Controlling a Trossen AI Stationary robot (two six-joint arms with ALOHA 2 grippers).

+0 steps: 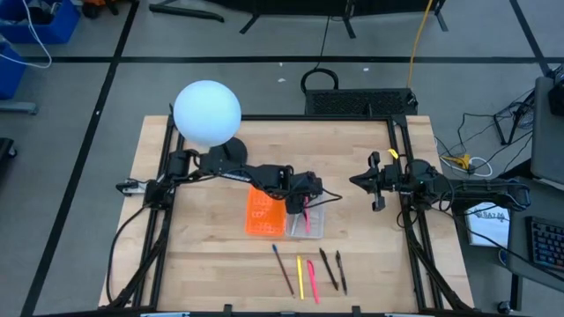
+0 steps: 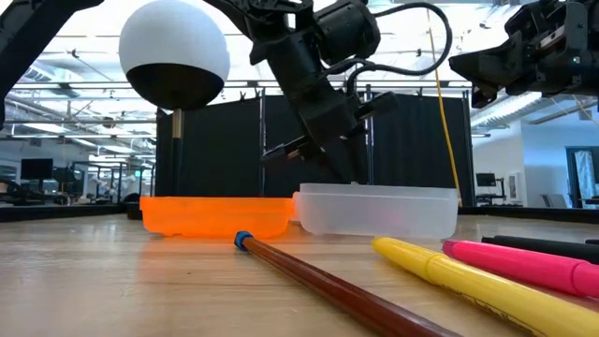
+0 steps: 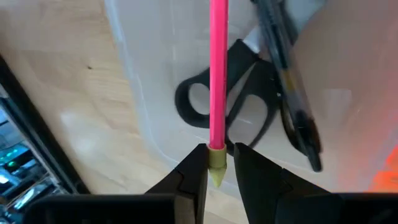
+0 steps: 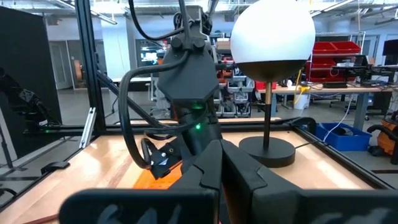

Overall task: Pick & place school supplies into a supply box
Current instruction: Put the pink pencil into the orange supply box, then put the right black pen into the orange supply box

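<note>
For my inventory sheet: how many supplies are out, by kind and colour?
Scissors: 1
Pink pens: 2, one in the clear tray
Yellow pen: 1
Brown pencil: 1
Dark pens: 3
Total: 8

I log the supply box [image 1: 306, 222]: clear shallow tray joined to its orange gridded lid [image 1: 263, 212], lying open mid-counter. Inside: black-handled scissors [image 3: 211, 102], one dark pen [image 3: 287, 81], one pink pen [image 3: 217, 74]. Near the front edge I count five pens [image 1: 310, 271] side by side.
</note>
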